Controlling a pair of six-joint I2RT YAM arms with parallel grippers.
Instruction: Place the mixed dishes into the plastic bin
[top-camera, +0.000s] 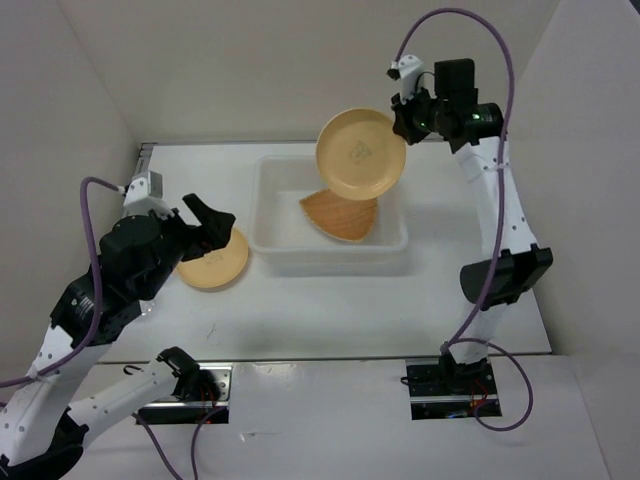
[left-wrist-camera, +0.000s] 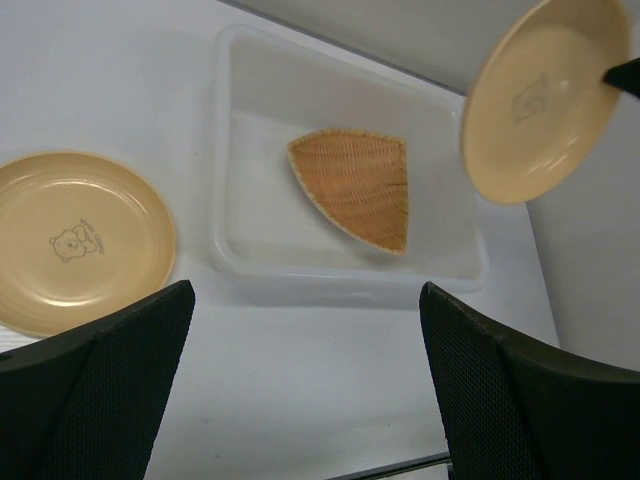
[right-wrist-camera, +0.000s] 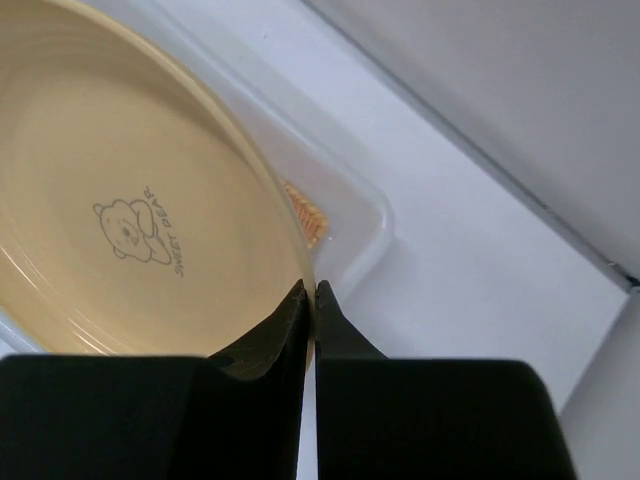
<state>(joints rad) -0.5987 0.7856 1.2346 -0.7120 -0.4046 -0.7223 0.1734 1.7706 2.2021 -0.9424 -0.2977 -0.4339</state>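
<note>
One white table (top-camera: 300, 320), walled on three sides. On it, mid-table, the plastic bin (top-camera: 330, 262): translucent, long side toward the arms. The woven fan-shaped tray (top-camera: 342, 215) lies flat inside the bin, right of centre.

Two yellow plates, each with a bear print at centre. The held plate (top-camera: 360, 152) hangs tilted in the air over the bin's far right corner. The second plate (top-camera: 218, 264) rests on the table just left of the bin.

The right gripper (right-wrist-camera: 310, 295) is pinched tight on the held plate's rim. The left gripper (top-camera: 212, 222) is spread wide with nothing in it, hovering above the second plate.
</note>
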